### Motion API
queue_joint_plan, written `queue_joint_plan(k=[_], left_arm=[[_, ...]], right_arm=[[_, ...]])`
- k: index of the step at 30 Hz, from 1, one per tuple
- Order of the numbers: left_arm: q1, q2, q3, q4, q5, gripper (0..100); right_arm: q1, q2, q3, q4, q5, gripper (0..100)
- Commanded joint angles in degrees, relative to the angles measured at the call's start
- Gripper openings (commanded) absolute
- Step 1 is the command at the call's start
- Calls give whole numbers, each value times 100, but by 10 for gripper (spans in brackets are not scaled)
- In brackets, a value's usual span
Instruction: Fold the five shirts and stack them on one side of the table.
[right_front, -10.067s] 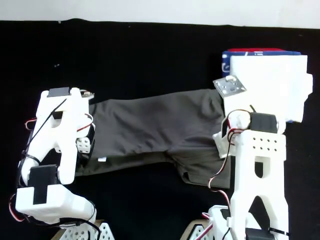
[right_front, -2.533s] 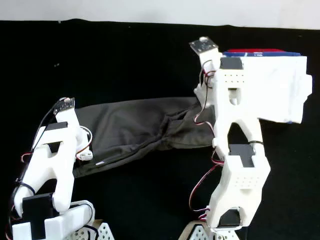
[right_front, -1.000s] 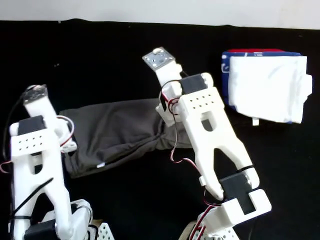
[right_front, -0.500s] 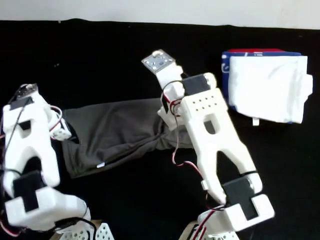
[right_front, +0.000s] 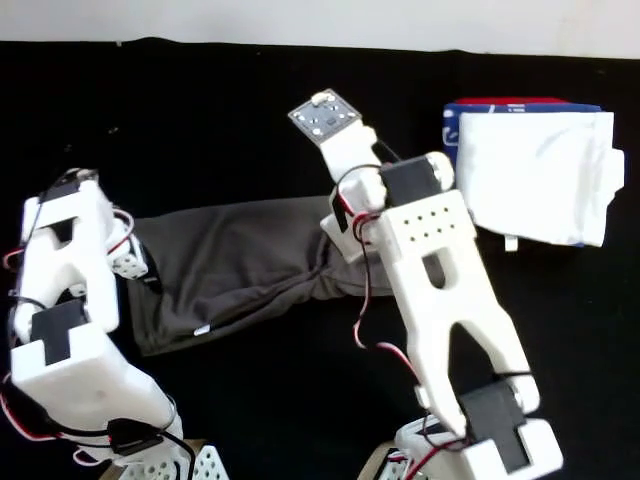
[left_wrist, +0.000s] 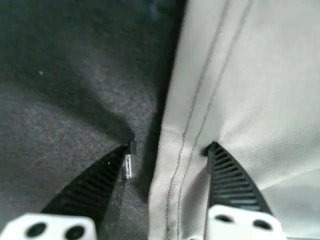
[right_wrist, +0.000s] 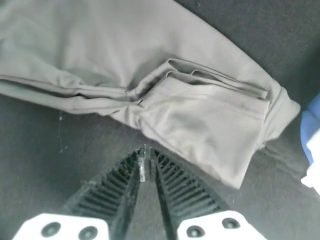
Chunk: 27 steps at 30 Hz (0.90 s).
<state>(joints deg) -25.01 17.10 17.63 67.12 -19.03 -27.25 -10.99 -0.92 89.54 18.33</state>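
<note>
Grey shirt lies crumpled on the black table, right end hidden beneath an arm. Left gripper, low, jaws apart astride its hem; right gripper, above it, jaws together, empty; folded stack far right.

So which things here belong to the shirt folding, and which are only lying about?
Belong to the job:
- grey shirt, bunched in the middle
- stack of folded shirts, white one on top
- left claw, open over the grey shirt's edge
- right claw, shut, holding nothing

Just there:
- black table
- white wall behind
</note>
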Motion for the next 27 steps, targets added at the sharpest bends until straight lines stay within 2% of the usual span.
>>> queue_joint_plan(k=[1,12,14,17,19,22,27], left_arm=[[488,66,-119,369,114,235],[664,75,-286,519,114,229],[664,75,-277,519,88,171],[611,75,-259,519,79,0],[435,75,-268,519,35,24],[-22,48,-330,519,-396,10],[-1297,66,-1051,607,-1020,8]], right_arm=[[92,-637,-295,242,62,9],[1174,-1675,-242,286,44,9],[1191,-1719,-233,286,35,9],[1191,-1727,-242,286,35,9],[1200,-1736,-242,286,35,9],[1200,-1736,-268,488,35,7],[1191,-1912,-295,813,35,7]])
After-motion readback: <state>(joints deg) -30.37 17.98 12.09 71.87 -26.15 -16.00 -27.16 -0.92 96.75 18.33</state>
